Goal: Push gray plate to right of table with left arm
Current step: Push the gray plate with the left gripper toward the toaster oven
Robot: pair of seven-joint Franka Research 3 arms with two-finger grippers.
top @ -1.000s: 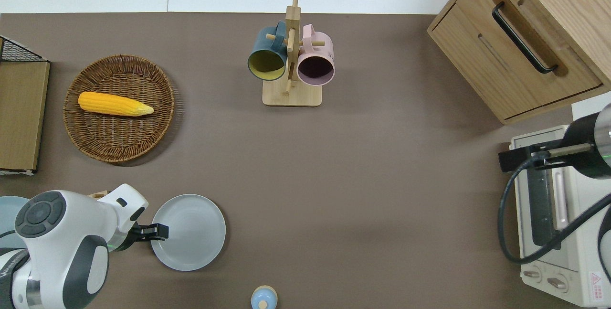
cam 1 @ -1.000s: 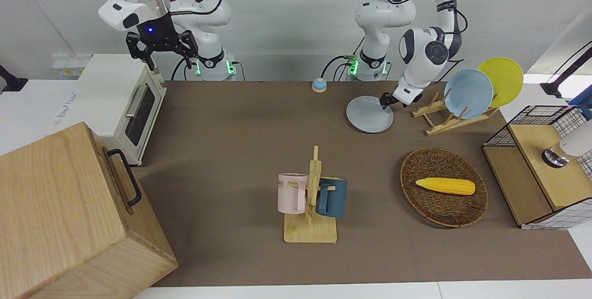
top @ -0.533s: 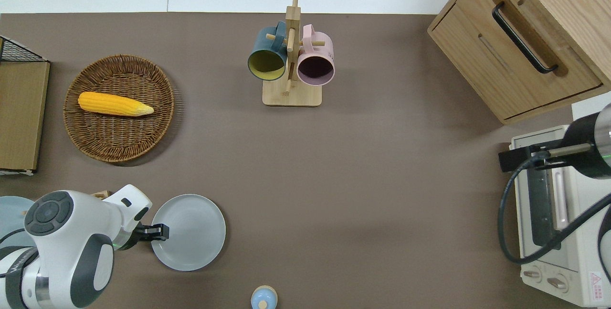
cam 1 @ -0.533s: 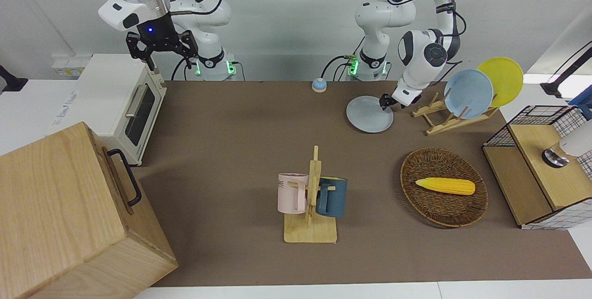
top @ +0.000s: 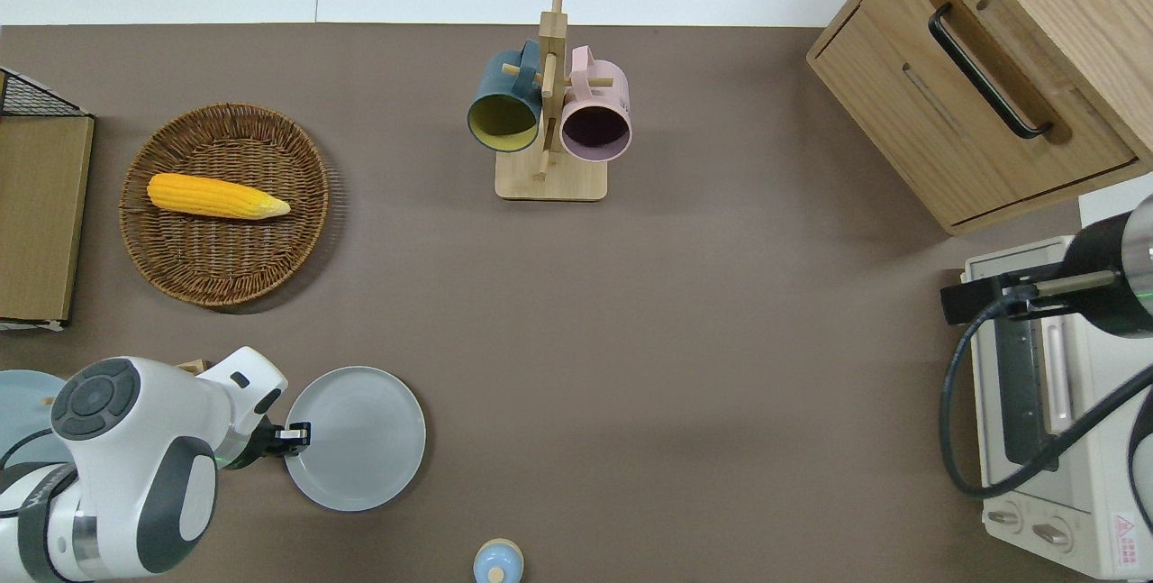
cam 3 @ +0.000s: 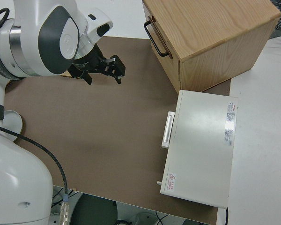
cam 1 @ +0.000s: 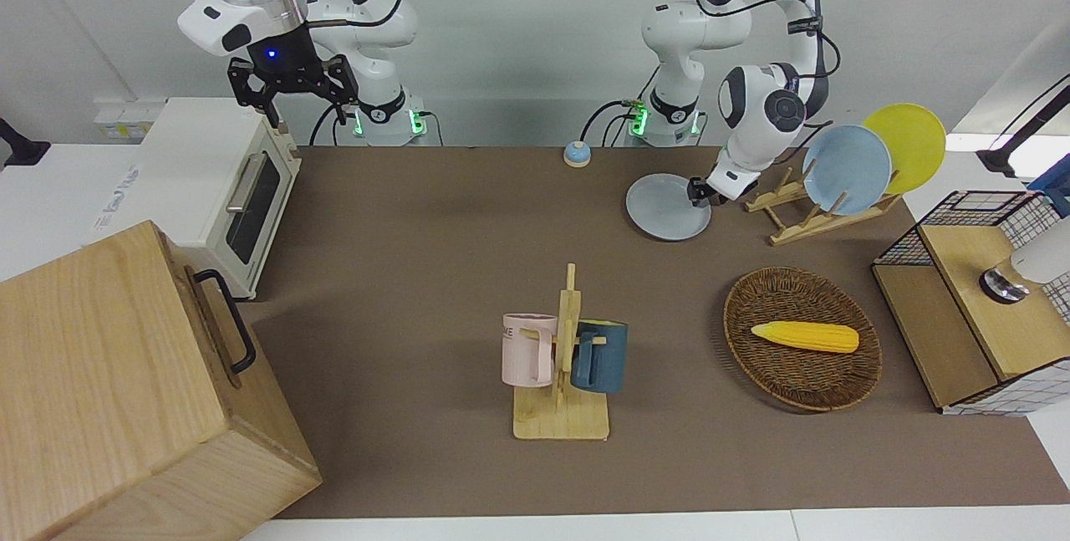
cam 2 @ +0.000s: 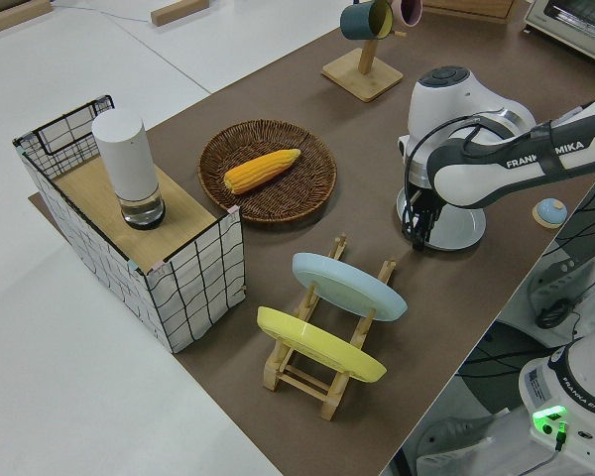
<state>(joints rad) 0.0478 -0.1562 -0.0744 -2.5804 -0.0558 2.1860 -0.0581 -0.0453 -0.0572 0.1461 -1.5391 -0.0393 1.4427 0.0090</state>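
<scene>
The gray plate (cam 1: 664,208) lies flat on the brown table (cam 1: 418,273) near the robots' edge, toward the left arm's end; it also shows in the overhead view (top: 360,439) and the left side view (cam 2: 458,230). My left gripper (cam 1: 695,192) is partly open and closing, low at the plate's rim on the side toward the plate rack, as the overhead view (top: 297,434) and the left side view (cam 2: 417,236) show. My right gripper (cam 1: 288,94) is open, empty and parked.
A wooden rack (cam 1: 802,215) with a sky-blue plate (cam 1: 848,169) and a yellow plate (cam 1: 907,144) stands beside the left gripper. A wicker basket (cam 1: 802,382) holds corn. A mug rack (cam 1: 562,357) stands mid-table, a small blue bell (cam 1: 577,155) near the robots. A toaster oven (cam 1: 209,181) and a cabinet (cam 1: 109,374) stand at the right arm's end.
The left wrist has turned a little and the fingertips have moved down slightly at the plate's rim. The plate has not moved. The right arm is still.
</scene>
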